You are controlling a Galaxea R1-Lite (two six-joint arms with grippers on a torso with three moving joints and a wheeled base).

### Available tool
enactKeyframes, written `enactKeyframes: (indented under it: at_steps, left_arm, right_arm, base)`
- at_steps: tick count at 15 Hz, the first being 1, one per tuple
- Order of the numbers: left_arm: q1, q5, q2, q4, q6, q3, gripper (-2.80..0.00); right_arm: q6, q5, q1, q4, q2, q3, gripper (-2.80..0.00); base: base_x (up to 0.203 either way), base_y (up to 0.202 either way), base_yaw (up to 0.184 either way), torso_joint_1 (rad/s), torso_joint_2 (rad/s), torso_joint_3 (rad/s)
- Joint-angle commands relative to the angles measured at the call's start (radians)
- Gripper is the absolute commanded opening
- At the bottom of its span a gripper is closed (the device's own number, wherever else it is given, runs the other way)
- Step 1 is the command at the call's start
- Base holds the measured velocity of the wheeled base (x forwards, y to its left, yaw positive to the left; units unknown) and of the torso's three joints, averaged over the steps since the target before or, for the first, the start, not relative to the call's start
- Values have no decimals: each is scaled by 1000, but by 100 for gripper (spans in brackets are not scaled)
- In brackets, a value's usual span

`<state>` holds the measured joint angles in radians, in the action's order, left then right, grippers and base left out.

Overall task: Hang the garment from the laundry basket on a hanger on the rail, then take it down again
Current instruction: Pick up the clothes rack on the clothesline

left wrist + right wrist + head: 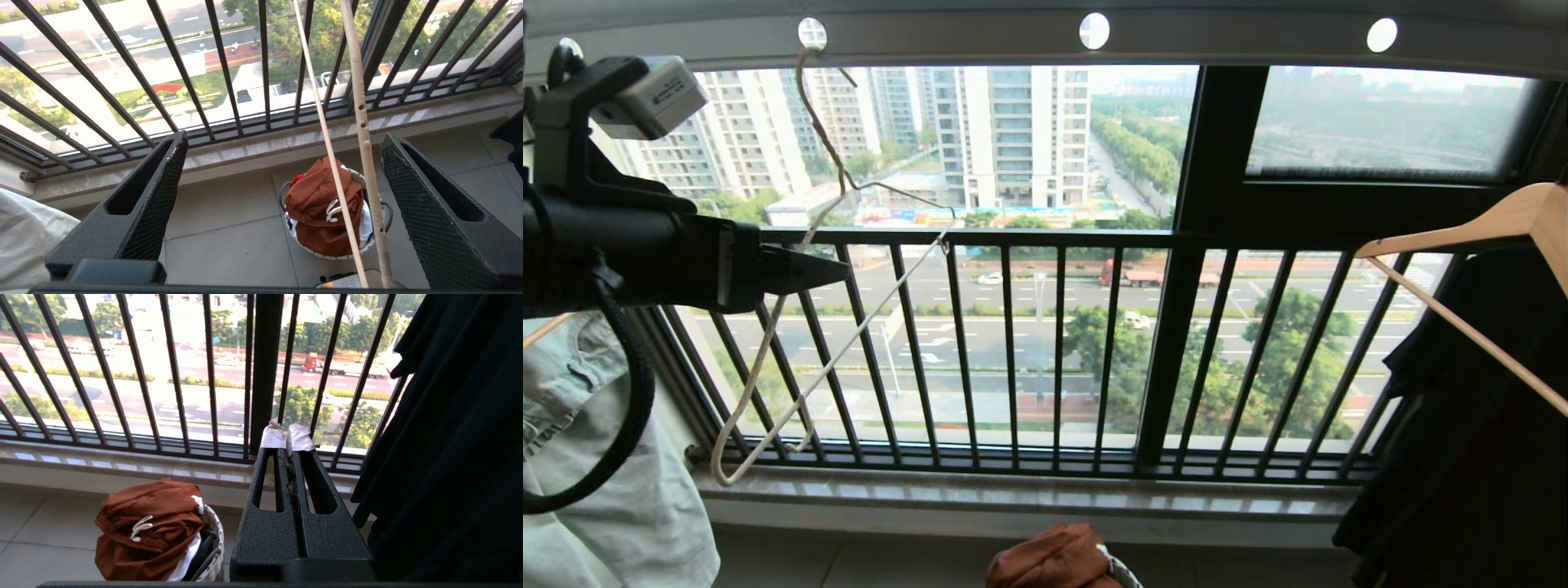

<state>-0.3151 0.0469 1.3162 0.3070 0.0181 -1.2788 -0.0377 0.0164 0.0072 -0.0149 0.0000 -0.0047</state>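
Note:
The rust-brown garment (1054,559) lies bunched on top of the laundry basket (1125,574) on the floor below the window. In the left wrist view the garment (318,204) fills the basket (367,245), its white drawstring showing. The cream wire hanger (866,322) hangs empty by its hook from a hole in the grey rail (1225,37). My left gripper (837,273) is raised beside it and open wide (284,136); two hanger wires (363,134) run between the fingers, nearer the right one, untouched. My right gripper (286,437) is shut and empty, well above the floor, pointing at the window.
A black railing (1058,343) of vertical bars fronts the window above a stone sill (1013,494). A wooden hanger (1462,224) with a black garment (1462,457) hangs at the right. A pale denim garment (596,457) hangs at the left under my left arm.

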Motion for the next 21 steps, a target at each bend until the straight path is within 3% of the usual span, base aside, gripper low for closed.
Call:
enactKeyframes:
  at_steps: [1, 12, 13, 21]
  left_arm:
    - [-17, 16, -14, -91, 0, 67, 0]
    - [-35, 19, -54, -98, -6, 142, -6]
    - [-35, 19, -55, -98, -7, 144, -280]
    - [-35, 18, -123, -98, -7, 208, -280]
  right_arm:
    - [0, 0, 0, 0, 1, 0, -280]
    - [0, 0, 0, 0, 0, 0, -280]
    - [-1, 0, 0, 1, 0, 2, -280]
    - [0, 0, 0, 0, 0, 0, -280]
  base:
    - [0, 0, 0, 0, 0, 0]
    - [0, 0, 0, 0, 0, 0]
    - [0, 0, 0, 0, 0, 0]
    - [0, 0, 0, 0, 0, 0]
